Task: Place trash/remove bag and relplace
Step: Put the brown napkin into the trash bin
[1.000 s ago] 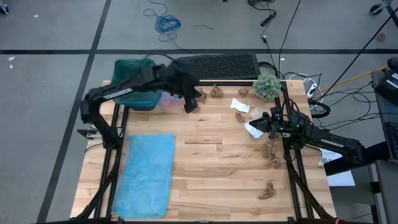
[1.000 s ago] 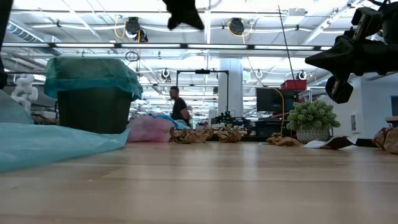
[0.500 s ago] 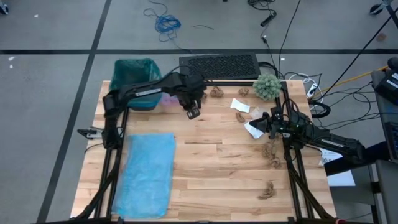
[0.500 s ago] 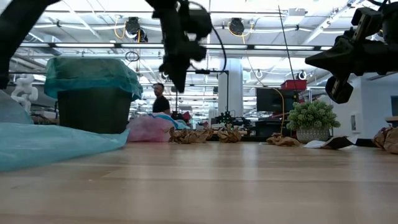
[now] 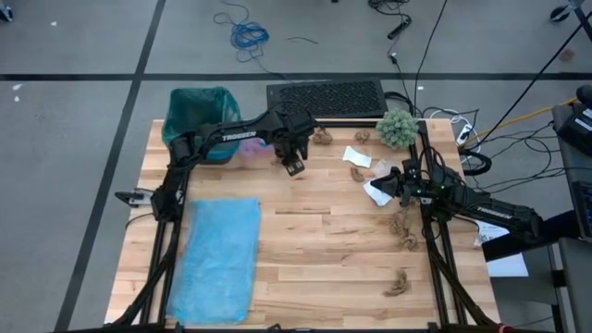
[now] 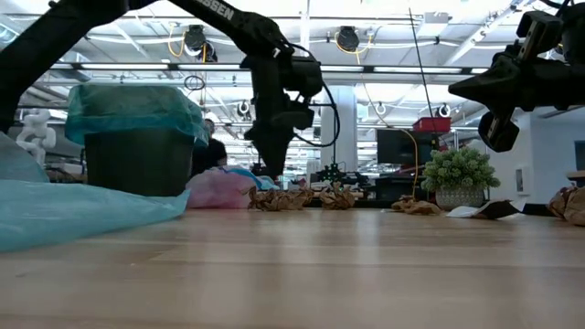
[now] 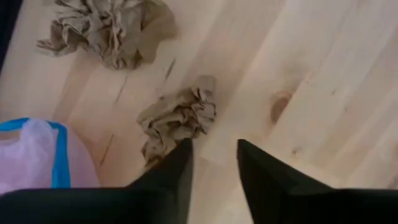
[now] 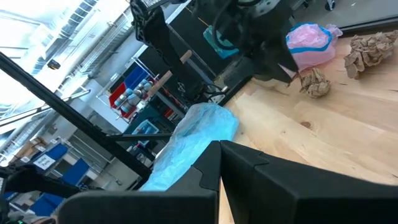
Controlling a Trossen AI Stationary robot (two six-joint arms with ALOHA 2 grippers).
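While the left gripper (image 5: 294, 166) hangs over the table's far middle, brown wads (image 5: 322, 136) lie scattered right of it. Low down, it hovers above a wad (image 6: 277, 198). Its wrist shows fingers (image 7: 177, 171) parted over that wad (image 7: 177, 118). Right gripper (image 8: 219, 168): pressed together, empty.

Brown wads (image 7: 177, 118), lilac piece (image 7: 37, 155) (blue-edged, apparently), teal bin liner (image 5: 199, 106).
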